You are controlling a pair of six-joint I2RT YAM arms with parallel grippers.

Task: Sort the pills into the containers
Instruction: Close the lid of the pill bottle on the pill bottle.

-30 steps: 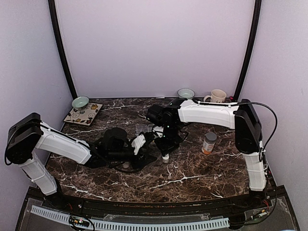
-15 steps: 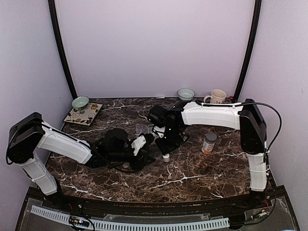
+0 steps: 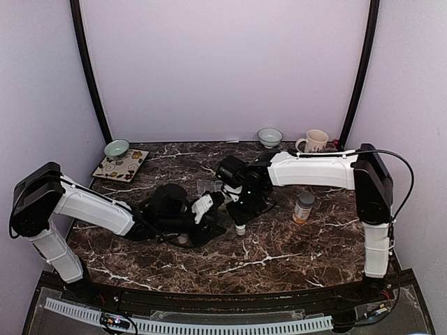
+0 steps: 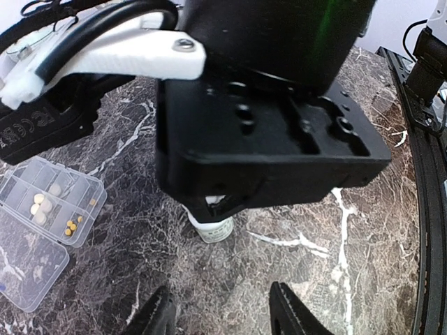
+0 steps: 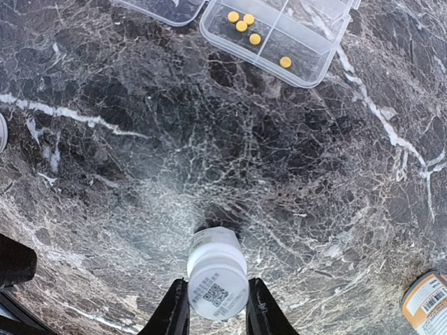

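Right pincer clamped narrow on small white bottle, upright mid-tabletop exactly as a second ago; only arm swung rightward. Left pincer wide, empty. Pills in pill box just behind; sorting stalled.

Surface: dark marble table, white-veined.
Centre: open clear pill box; small white bottle, upright.
Right: orange bottle.
Back: mug, bowl, patterned plate.

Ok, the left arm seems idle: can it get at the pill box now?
Probably yes: the left gripper is open and empty, and the pill box lies open to its side, clear of the right gripper.
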